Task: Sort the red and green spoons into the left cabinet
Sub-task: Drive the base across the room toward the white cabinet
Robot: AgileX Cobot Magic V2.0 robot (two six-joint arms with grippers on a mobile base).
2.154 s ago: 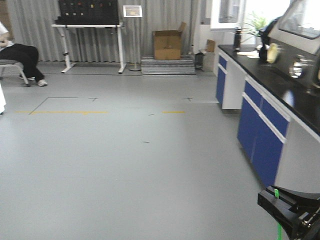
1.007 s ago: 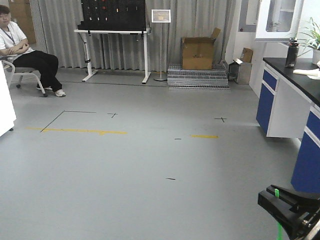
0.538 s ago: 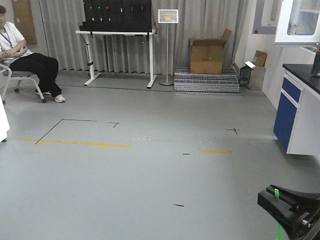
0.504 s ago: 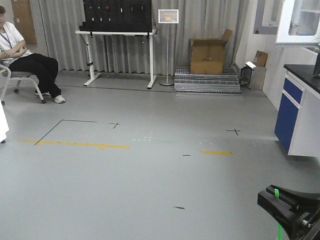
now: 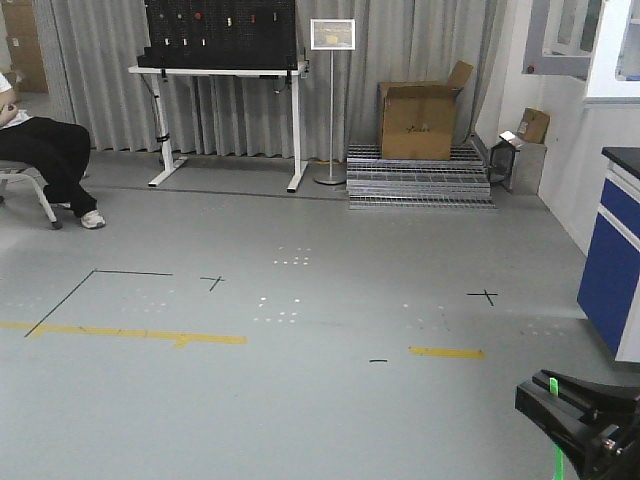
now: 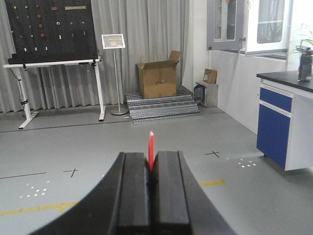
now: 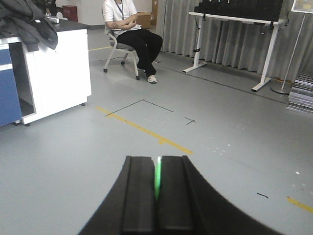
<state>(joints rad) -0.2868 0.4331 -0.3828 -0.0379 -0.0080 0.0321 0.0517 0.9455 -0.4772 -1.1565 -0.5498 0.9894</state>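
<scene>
In the left wrist view my left gripper [image 6: 151, 155] is shut on the red spoon [image 6: 151, 146], whose thin red handle sticks up past the black fingertips. My right gripper [image 7: 157, 159] is shut on the green spoon [image 7: 157, 180], a bright green strip between its pads. From the front camera the right gripper [image 5: 556, 398] sits at the bottom right corner, with bits of green spoon [image 5: 552, 385] above and below it. The left gripper is outside that view. The left cabinet is at the left edge of the right wrist view.
Grey floor with yellow tape [image 5: 120, 333] lies ahead. A blue cabinet [image 5: 612, 262] is at the right edge. A cardboard box [image 5: 420, 122] on metal grates [image 5: 418, 180], a sign stand [image 5: 332, 35] and a white table [image 5: 218, 72] line the back. A seated person [image 7: 128, 23] and white counter [image 7: 55, 68] are on the left.
The front view has swung left and moved forward: the blue counter slid off to the right, and the box and floor marks grew and dropped lower. Both grippers stayed shut on their spoons.
</scene>
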